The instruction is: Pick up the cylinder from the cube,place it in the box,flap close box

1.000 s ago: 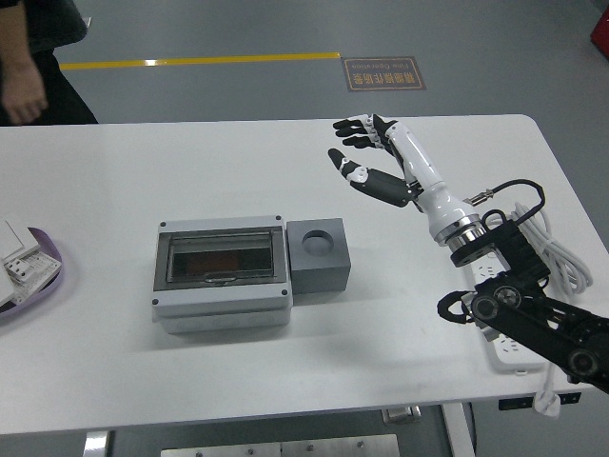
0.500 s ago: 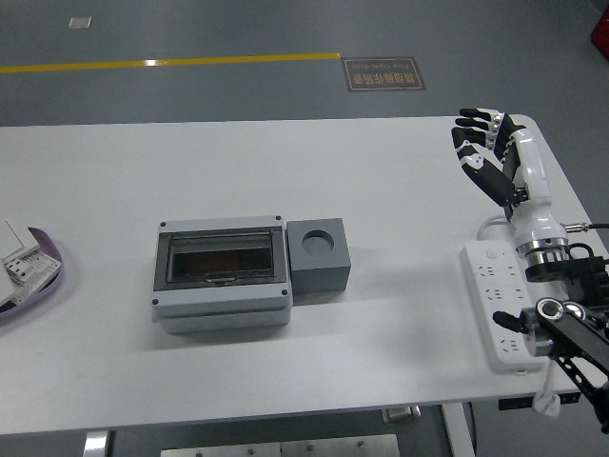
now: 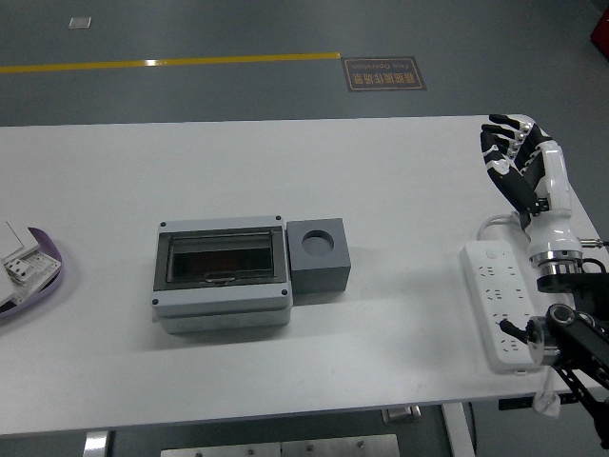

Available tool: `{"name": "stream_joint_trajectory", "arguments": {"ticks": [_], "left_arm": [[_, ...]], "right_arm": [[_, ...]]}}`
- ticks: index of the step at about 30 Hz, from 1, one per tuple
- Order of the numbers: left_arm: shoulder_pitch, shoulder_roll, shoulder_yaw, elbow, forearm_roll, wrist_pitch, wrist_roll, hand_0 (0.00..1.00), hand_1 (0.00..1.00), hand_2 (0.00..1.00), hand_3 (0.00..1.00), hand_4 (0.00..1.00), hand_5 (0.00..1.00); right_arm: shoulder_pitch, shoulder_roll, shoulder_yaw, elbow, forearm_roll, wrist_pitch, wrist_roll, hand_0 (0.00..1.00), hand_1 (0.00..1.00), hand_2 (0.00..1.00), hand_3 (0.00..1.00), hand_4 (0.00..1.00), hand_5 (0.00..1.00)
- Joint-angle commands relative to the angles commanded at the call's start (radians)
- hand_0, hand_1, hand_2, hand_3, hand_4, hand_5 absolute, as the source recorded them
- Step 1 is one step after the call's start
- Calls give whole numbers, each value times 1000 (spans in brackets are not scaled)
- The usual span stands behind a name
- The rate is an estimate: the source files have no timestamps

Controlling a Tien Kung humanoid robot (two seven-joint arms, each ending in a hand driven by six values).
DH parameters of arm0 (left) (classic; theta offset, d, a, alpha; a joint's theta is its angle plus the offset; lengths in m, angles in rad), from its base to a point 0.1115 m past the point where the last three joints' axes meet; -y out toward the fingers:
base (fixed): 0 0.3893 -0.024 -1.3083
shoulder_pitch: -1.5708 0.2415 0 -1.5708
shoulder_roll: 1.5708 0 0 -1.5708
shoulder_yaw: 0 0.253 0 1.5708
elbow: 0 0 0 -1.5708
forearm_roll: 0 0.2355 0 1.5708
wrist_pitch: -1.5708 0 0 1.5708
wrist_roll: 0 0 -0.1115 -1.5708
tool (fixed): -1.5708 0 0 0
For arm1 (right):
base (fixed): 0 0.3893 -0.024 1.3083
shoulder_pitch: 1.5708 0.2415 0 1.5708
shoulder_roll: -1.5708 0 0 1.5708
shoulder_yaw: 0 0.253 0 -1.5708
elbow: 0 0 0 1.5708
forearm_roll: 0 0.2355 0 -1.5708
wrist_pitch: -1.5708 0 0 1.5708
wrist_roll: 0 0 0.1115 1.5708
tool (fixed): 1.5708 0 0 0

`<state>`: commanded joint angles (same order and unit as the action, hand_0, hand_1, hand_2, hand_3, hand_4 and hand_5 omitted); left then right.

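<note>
A grey box (image 3: 223, 278) with a dark see-through flap lies shut at the table's middle left. A dark reddish shape shows faintly behind the flap. A dark grey cube (image 3: 318, 256) stands against the box's right side, and its round top recess looks empty. My right hand (image 3: 509, 152) is at the table's far right edge, well away from the cube, with fingers relaxed and holding nothing. My left arm is out of view.
A white power strip (image 3: 496, 302) with its cable lies on the table (image 3: 285, 171) at the right, below my right hand. A purple-rimmed tray (image 3: 40, 276) with white parts sits at the left edge.
My right hand has pulled back from above the table's middle to the far right edge. The person at the top left has left the view.
</note>
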<state>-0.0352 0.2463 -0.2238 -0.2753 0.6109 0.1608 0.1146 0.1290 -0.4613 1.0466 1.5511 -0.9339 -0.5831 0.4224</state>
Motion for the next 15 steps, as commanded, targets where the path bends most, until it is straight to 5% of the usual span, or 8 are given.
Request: {"name": "stream_joint_trajectory", "arguments": {"ticks": [15], "left_arm": [[30,-25,6,1,-27,2,-1,517,558,554,596,708,142]], "right_arm": [[47,11,-68,-11,-6,-3,5,693,629,631,644,705,392]]}}
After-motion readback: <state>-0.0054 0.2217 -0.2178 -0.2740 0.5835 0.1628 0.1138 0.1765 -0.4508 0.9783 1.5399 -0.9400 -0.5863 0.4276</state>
